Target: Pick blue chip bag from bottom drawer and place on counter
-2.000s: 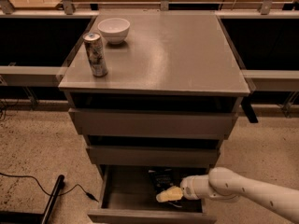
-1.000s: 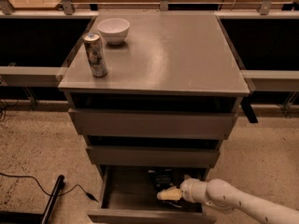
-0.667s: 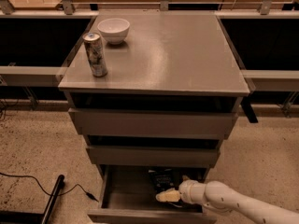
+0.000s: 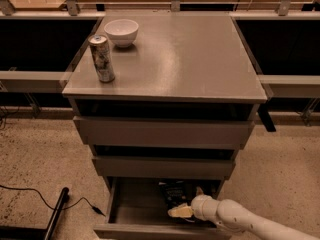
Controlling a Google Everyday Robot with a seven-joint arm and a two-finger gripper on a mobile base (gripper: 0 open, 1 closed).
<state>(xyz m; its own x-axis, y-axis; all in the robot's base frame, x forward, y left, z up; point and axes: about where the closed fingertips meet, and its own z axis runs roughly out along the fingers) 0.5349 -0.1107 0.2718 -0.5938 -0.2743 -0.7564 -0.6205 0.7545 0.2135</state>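
The bottom drawer (image 4: 135, 215) is pulled open below two shut grey drawers. The blue chip bag (image 4: 172, 191) lies inside it, at the back middle, dark with pale lettering. My gripper (image 4: 181, 212) reaches into the drawer from the right, just in front of the bag and at its near edge. Whether it touches the bag cannot be told. The white arm (image 4: 240, 219) comes in from the lower right. The counter (image 4: 190, 54) is the flat grey top of the cabinet.
A tall silver patterned can (image 4: 102, 58) stands at the counter's left front, and a white bowl (image 4: 121, 32) behind it. A black cable (image 4: 45, 201) and a dark pole (image 4: 57, 214) lie on the speckled floor at left. Dark shelving flanks the cabinet.
The forearm has dropped lower and reached slightly further left into the drawer. The gripper tip stays by the bag's near edge. The bag, can and bowl have not moved.
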